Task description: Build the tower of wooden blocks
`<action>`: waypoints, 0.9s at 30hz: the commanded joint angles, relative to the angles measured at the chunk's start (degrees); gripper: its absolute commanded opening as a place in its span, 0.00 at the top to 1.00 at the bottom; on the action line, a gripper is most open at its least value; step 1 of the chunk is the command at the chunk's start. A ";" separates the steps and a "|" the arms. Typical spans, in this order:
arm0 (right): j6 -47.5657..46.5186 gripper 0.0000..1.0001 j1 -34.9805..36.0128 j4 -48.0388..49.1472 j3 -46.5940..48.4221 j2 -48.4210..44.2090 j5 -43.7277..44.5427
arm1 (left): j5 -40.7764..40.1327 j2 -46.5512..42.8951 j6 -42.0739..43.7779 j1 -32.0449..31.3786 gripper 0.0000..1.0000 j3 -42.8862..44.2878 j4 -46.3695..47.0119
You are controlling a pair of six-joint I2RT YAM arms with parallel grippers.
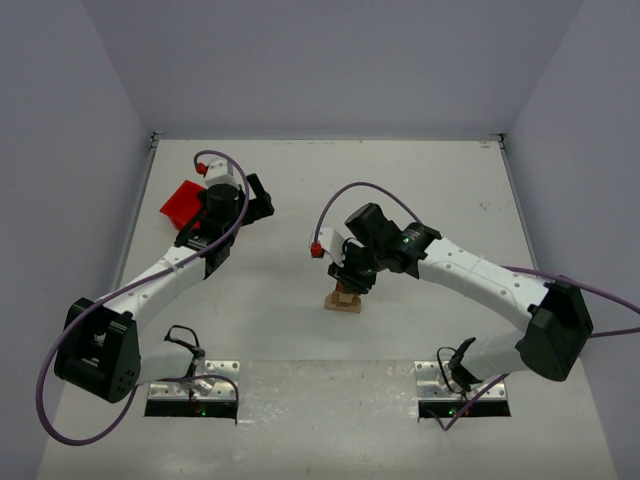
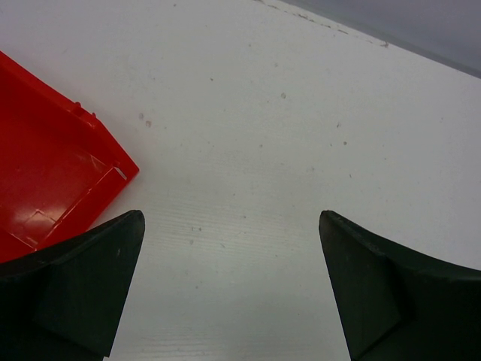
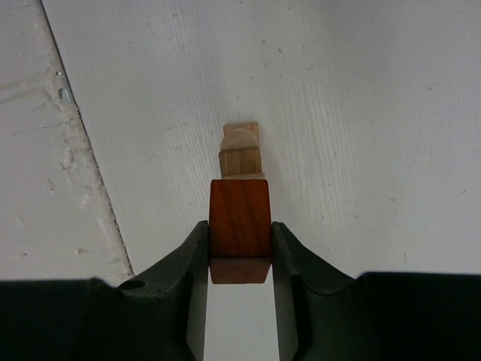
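Observation:
My right gripper [image 3: 240, 239] is shut on the dark reddish-brown roof piece [image 3: 239, 218] and holds it right over the small stack of pale wooden blocks [image 3: 240, 154]. Whether the piece touches the stack I cannot tell. In the top view the stack stands on its tan plank base [image 1: 342, 302] mid-table, with my right gripper [image 1: 352, 277] directly above it and hiding the roof piece. My left gripper [image 2: 229, 248] is open and empty over bare table, near the red bin. It shows at the left in the top view [image 1: 262, 200].
The red plastic bin [image 1: 184, 203] lies at the far left beside my left arm, and its corner shows in the left wrist view [image 2: 52, 173]. A seam in the table surface [image 3: 83, 158] runs in front of the stack. Grey walls enclose the table.

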 commanded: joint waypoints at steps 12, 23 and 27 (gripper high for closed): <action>-2.37 0.77 0.35 4.07 -1.29 -2.64 -1.45 | 0.96 -1.59 0.60 0.24 0.00 -0.07 3.53; -4.16 0.71 0.35 4.28 -2.17 -2.79 -1.86 | 1.22 -1.59 0.73 0.24 0.00 -0.07 3.62; -4.33 0.67 0.35 4.46 -2.35 -2.72 -1.53 | 1.39 -1.59 0.73 0.24 0.00 -0.08 3.62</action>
